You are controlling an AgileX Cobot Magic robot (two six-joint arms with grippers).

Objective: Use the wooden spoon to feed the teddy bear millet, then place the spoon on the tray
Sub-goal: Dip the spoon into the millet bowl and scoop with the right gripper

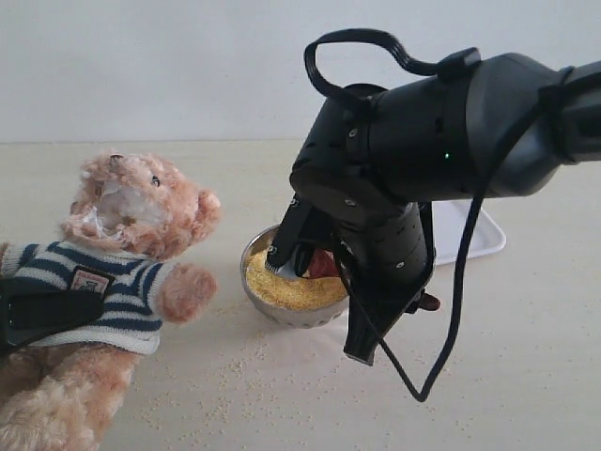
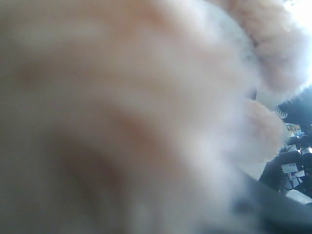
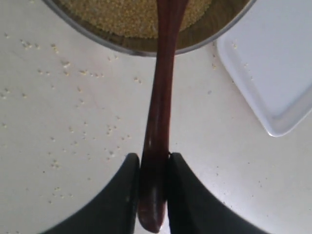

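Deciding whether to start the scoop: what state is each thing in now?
teddy bear: leaning, beside the bowl.
left gripper: across the bear's shirt, grip unclear.
right gripper: shut on the wooden spoon, at its handle.
wooden spoon: held, reaching into the bowl.
millet: filling the bowl, some scattered on the table.
tray: nothing on its visible part.

A pale cream table (image 1: 282,404) with a smooth, matte top filled the lower part of the exterior view and ran back to a straight horizontal edge. Behind it rose a plain off-white wall (image 1: 141,66), uniform in tone. The light was soft and even, laying only faint, blurred shadows on the tabletop. In the right wrist view the same surface looked nearly white. The left wrist view caught a bright, washed-out patch of glare (image 2: 303,12) and some dark clutter (image 2: 292,168), too blurred to identify.
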